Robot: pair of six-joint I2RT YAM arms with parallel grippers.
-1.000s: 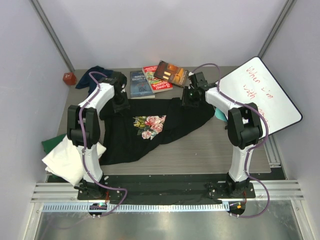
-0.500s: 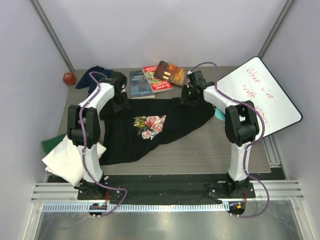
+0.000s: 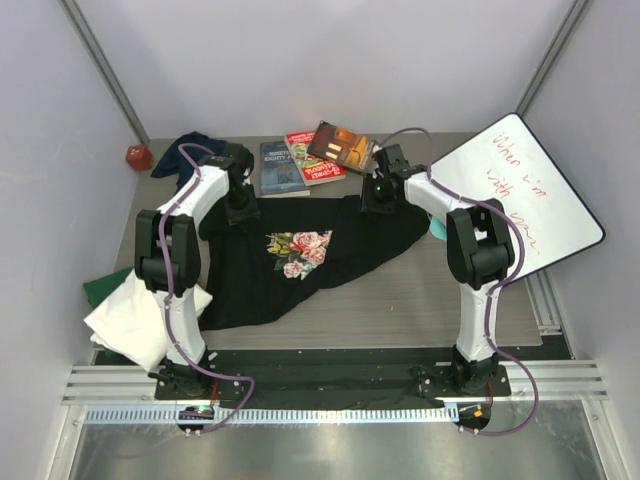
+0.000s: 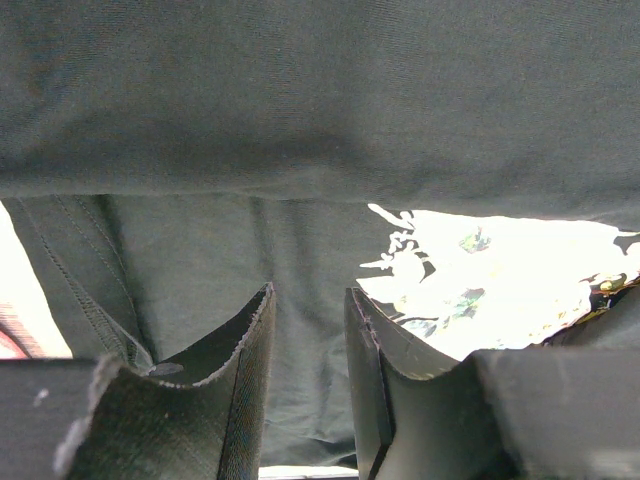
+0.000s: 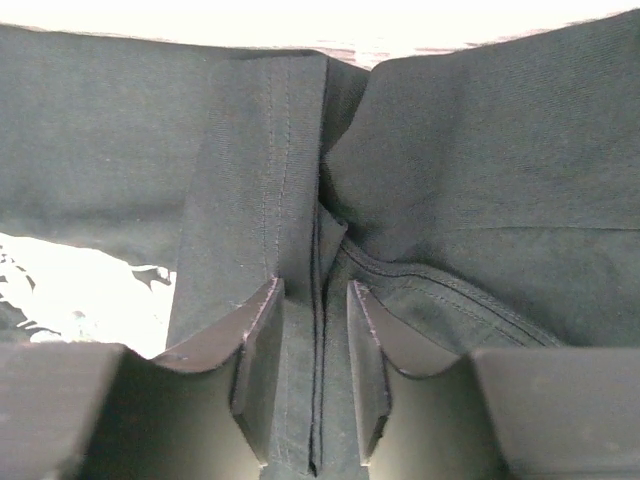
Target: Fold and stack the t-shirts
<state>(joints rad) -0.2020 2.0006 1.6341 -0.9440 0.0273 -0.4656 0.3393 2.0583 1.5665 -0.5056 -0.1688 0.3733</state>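
Swinging slightly inward over the last second, the right arm's elbow now stands nearer frame centre; the left arm has not shifted. Both arms are over the black t-shirt (image 3: 300, 265), spread across the middle of the table (image 3: 450, 295). The left gripper (image 4: 310, 295) is part open over its upper-left part, and the right gripper (image 5: 315, 285) is closing over a seamed fold at its upper right. 3 books (image 3: 310, 160) lie just beyond the shirt at top centre, close to both grippers. 1 whiteboard (image 3: 520, 190) leans beside the right arm, and 1 red object (image 3: 138, 156) sits at upper left. There are 4 shirts in all: the black one, 1 navy t-shirt (image 3: 185, 150) at upper left, and 1 white t-shirt (image 3: 125, 320) and 1 green t-shirt (image 3: 97, 290) at lower left.
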